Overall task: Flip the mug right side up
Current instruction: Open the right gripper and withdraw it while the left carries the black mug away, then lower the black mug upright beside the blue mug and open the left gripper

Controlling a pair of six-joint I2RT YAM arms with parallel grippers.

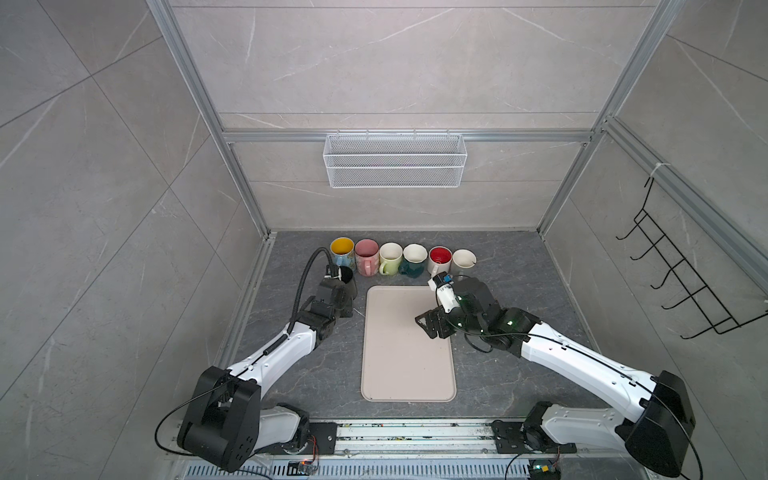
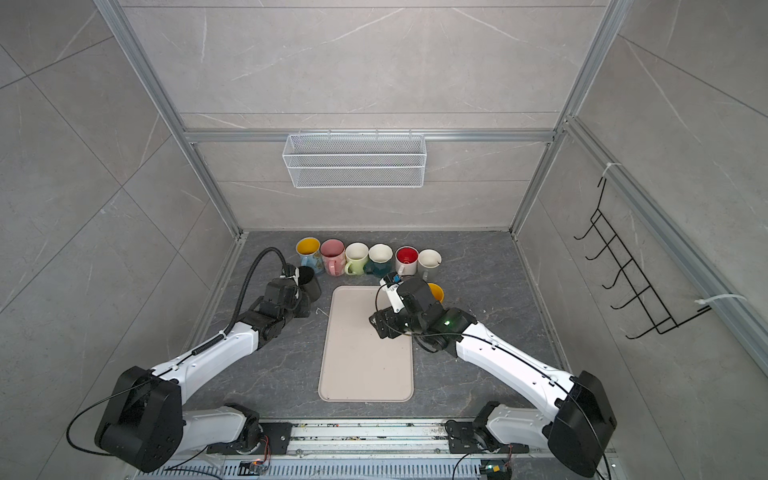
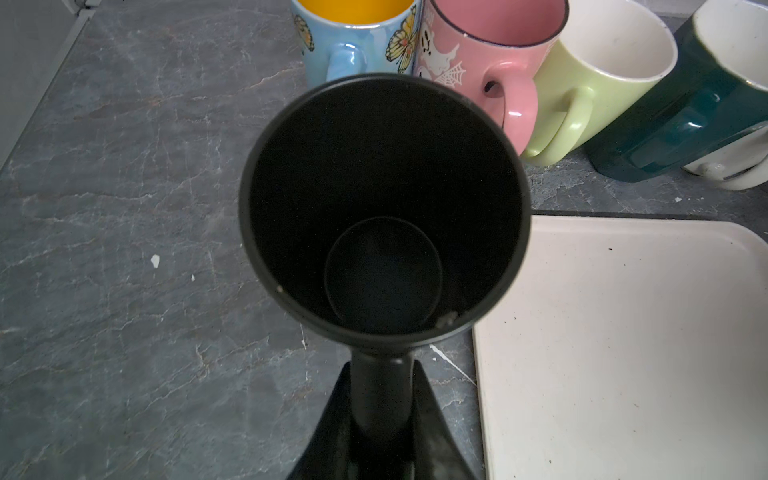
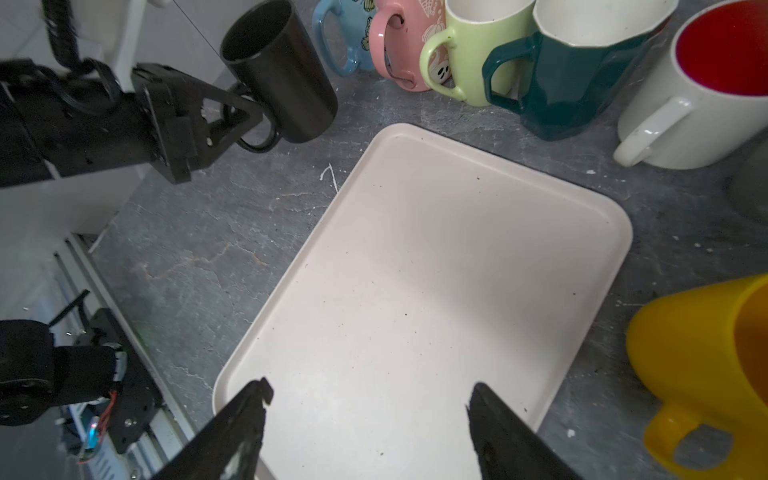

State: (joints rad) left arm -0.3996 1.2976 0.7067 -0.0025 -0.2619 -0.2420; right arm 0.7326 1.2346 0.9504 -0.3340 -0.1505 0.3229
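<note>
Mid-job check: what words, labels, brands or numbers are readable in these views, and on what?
Nothing reads clearly in any view.
White camera module on the right wrist: small dark print, too blurred to read.
Pink ceramic mug: ghost and cobweb pictures, no words.
Light blue ceramic mug: butterflies, no words.
Black mug in the left gripper: no markings visible.

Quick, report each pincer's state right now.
Left pincer: closed on the black mug, gripping its handle.
Right pincer: open, empty, over the beige tray.
</note>
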